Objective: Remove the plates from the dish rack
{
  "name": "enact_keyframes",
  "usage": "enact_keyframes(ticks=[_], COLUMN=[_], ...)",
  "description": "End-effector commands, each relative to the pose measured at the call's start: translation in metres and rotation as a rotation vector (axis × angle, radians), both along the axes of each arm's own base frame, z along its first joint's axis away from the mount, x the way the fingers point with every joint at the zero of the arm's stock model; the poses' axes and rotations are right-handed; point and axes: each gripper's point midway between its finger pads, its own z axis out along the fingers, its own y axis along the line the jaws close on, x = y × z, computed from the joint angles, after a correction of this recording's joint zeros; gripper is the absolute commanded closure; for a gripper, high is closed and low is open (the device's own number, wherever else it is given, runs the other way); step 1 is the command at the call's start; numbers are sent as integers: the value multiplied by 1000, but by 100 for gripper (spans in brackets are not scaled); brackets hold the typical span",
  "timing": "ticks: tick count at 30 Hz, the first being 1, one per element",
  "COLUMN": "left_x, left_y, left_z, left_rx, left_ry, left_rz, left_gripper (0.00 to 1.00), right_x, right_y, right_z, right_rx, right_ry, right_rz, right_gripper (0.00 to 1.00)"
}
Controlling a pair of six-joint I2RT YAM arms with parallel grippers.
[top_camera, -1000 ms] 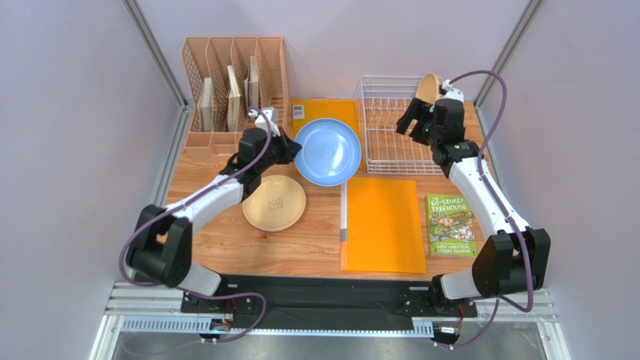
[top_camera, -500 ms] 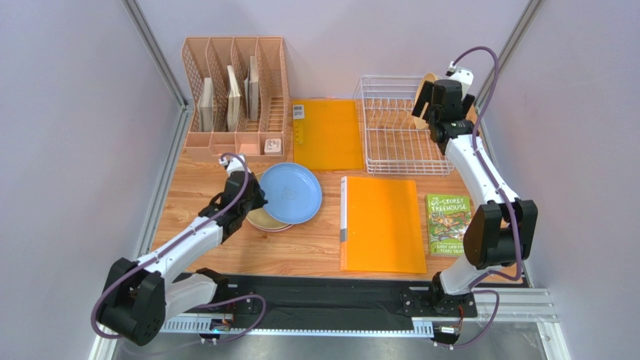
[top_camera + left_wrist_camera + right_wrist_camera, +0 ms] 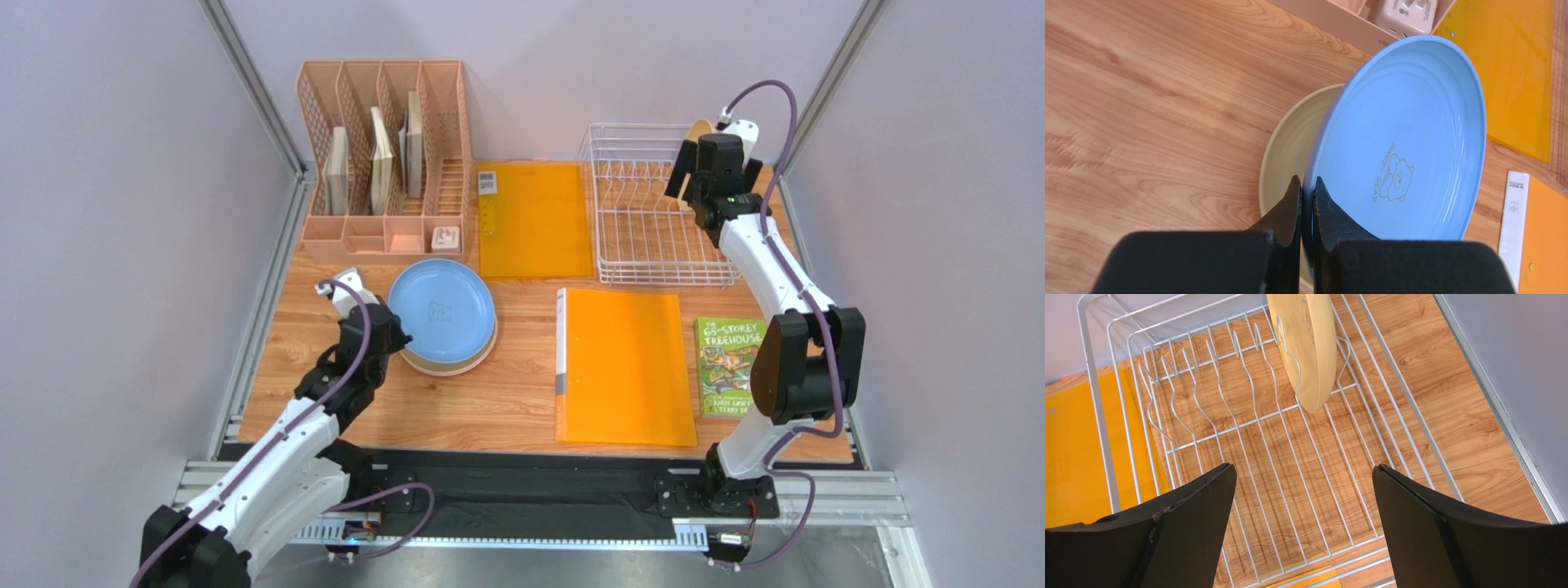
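Note:
My left gripper (image 3: 395,328) is shut on the near-left rim of a light blue plate (image 3: 442,309). The plate lies tilted over a beige plate (image 3: 464,364) on the table. In the left wrist view my gripper (image 3: 1307,184) pinches the blue plate (image 3: 1407,153) at its edge, with the beige plate (image 3: 1287,147) beneath. My right gripper (image 3: 693,184) is open and empty above the white wire dish rack (image 3: 594,208). Another beige plate (image 3: 1306,343) stands upright between the prongs at the back right of the rack (image 3: 1094,386), beyond the right gripper (image 3: 1303,471). No pink plate shows.
A peach slotted file organizer (image 3: 383,147) stands at the back left. One orange folder (image 3: 534,221) lies left of the rack and another (image 3: 623,365) lies in front of it. A green book (image 3: 736,368) lies at the right.
My left arm has drawn the blue plate to the front and left and lowered it over the beige plate. My right gripper has shifted toward the upright plate at the rack's back right.

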Motion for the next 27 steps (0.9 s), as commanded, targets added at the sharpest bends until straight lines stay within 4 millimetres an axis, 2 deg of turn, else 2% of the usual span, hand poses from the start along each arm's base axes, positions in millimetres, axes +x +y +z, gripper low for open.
enact_keyframes(ticks=[1,8,9,12,14,16,18,19,21,22,23,25,26,27], left_x=[-4,-5,-5,-3,-1,-1,-2,-2,-3,-3,-2,1,2,7], left_y=[16,17,16,14,13,13,13,14,14,14,13,7,4,-10], left_z=[5,-20,-23,-31,-34,-37,-36,-35,-30,-25,-20,-1,7,25], left_rx=[11,30,28,31,42,48,50,50,48,44,39,20,31,-7], left_ry=[-11,58,62,82,85,90,93,91,85,73,61,9,-16,-85], left_rz=[88,100,99,97,88,82,80,85,84,83,81,39,1,-67], left_gripper=[100,86,85,77,58,33,28,25,23,13,13,12,11,11], right_x=[8,16,19,27,34,43,47,50,55,59,64,72,78,84], right_y=[-3,-16,-19,-22,-23,-26,-30,-32,-37,-38,-39,-42,-45,-48], right_z=[14,30,37,39,40,41,35,42,37,35,40,28,36,23], right_rx=[-2,-75,-84,-110,-118,-134,-159,-163,-188,-195,-202,-239,-248,-256], right_ry=[-38,-68,-82,-74,-76,-73,-50,-62,-46,-44,-56,-22,-40,-15], right_rz=[-15,-57,-67,-69,-72,-76,-89,-97,-112,-114,-116,-118,-126,-122], right_gripper=[12,12,12,12,12,11,11,12,11,11,11,13,13,15])
